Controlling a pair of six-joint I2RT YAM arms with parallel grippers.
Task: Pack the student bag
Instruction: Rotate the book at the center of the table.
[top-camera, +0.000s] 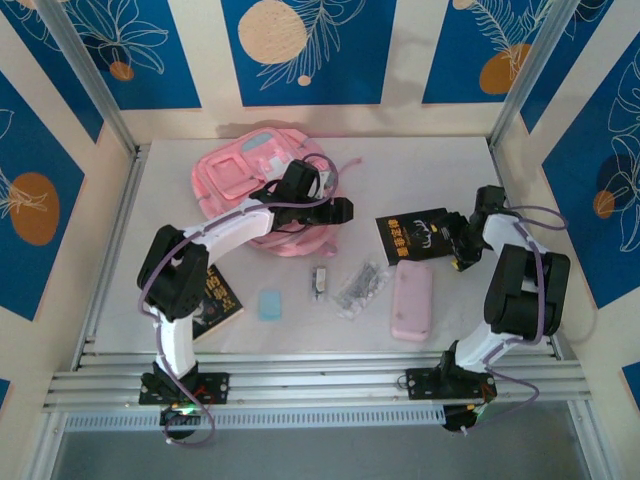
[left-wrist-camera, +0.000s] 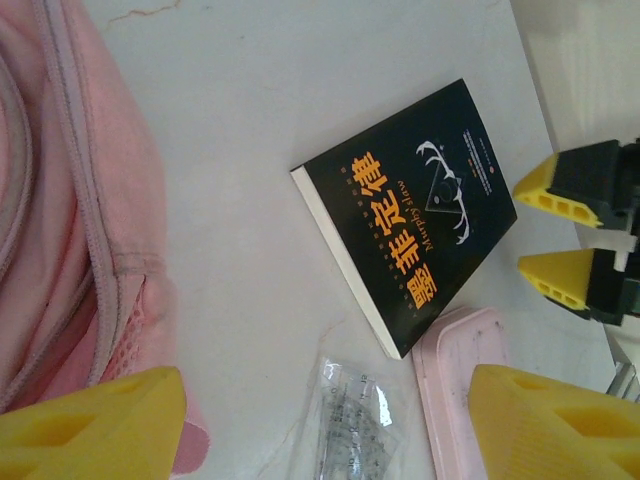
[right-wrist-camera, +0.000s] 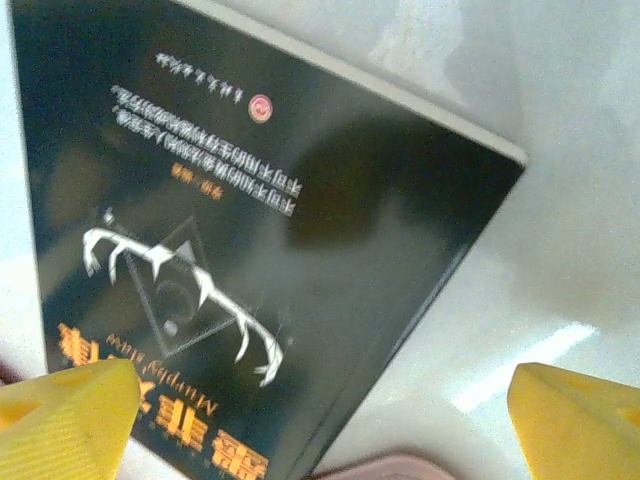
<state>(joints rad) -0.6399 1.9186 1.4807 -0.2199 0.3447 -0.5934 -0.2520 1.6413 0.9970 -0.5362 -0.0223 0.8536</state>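
The limp, light-looking student bag (top-camera: 255, 185) lies on the desk (top-camera: 440, 170) left of the black book (top-camera: 418, 238), probably best gripped by rim or strap, while the left claw (left-wrist-camera: 325, 425) and the right claw (right-wrist-camera: 325, 415), over the book, stand spread and empty.

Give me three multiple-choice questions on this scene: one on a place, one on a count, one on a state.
1. The pencil case lies: A) against the back wall; B) under a book; C) beside the packet.
2. Number of black books: A) one; B) two; C) three.
3. The right gripper is: A) open, empty; B) shut on a book; C) shut on the case.

1 C, it lies just right of the packet.
2 B, one by the right gripper, another near the left arm.
3 A, its jaws stand wide apart with nothing between.
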